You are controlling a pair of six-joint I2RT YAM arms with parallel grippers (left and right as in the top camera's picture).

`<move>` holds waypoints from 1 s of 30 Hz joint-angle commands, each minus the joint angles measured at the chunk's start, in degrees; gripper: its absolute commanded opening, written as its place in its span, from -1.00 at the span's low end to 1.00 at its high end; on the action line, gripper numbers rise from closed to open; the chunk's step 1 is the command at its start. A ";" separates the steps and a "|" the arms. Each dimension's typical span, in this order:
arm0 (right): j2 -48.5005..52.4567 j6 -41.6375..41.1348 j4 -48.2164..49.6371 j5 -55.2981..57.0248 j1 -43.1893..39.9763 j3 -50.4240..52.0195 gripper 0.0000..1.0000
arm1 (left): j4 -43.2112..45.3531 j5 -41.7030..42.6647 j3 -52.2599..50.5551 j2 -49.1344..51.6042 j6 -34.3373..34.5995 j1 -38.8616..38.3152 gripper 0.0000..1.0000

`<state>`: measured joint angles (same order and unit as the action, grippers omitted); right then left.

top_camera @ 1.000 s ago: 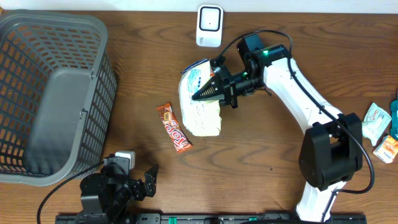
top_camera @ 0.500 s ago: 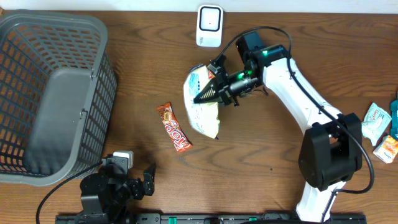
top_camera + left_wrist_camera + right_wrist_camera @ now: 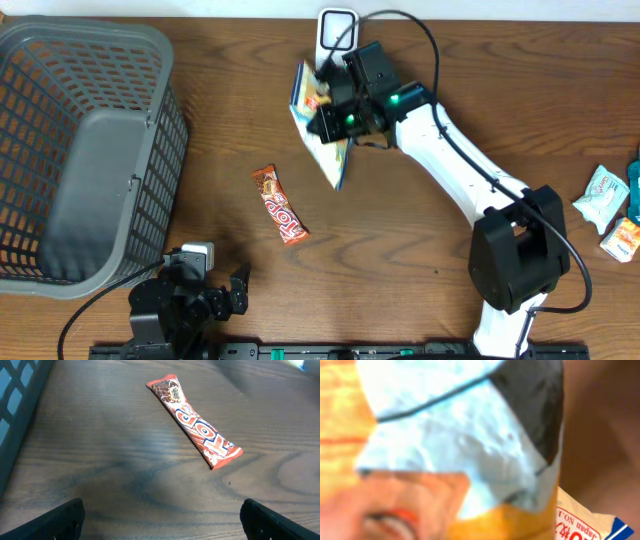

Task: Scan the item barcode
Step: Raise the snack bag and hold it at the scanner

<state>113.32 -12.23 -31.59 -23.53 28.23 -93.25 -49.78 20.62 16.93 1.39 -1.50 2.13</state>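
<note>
Worktop: brown wood; a grey basket [image 3: 170,130] sits far to one side of the right jaws, and small packets [image 3: 603,195] lie well off on the other side.
Right jaws: pinched narrow on the snack bag [image 3: 330,160], which hangs clear of the wood.
Snack bag: held in the right jaws, almost edge-on from above, with its top end just beside the white scanner [image 3: 337,25] beyond the jaws.
Wrist view: blurred wrapper [image 3: 460,450] fills it; I cannot tell where the barcode is.
Left jaws: spread wide and empty, low at the near edge; a candy bar [image 3: 194,429] lies ahead of them, apart.
Step, as judged: presenting the bag to the scanner.
Risk, no read: the bag's tilt may aim the code away from the scanner window, or a crease may break it.
Risk, slip: the thin pinch on a floppy wrapper could let it sag or drop.
Risk, knock: the bag's corner is close enough to nudge the scanner.
</note>
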 commanded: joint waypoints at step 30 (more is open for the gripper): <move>27.56 0.52 20.35 17.25 -5.77 -34.73 -0.98 | -0.15 -0.61 0.07 -0.04 -0.35 -0.20 0.98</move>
<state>141.27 -11.14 -10.70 -10.02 22.37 -124.90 -49.78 20.60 16.93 1.41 -1.50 2.13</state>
